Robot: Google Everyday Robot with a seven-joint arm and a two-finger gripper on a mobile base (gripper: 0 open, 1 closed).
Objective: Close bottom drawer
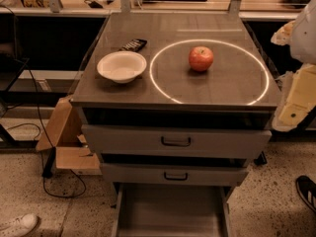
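Pulled out toward the camera, the bottom drawer (170,211) lies open, low and left of the gripper (297,100), its long axis running front to back: a flat, smooth grey metal tray. The gripper hangs beside the right edge of the cabinet top (222,28); it is open. Left of it sit a round apple (201,58) and a white bowl (121,66).

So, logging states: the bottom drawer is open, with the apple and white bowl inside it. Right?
Not inside: the camera view shows apple and bowl on the cabinet top. The bottom drawer is open; the pincer is at the right edge.
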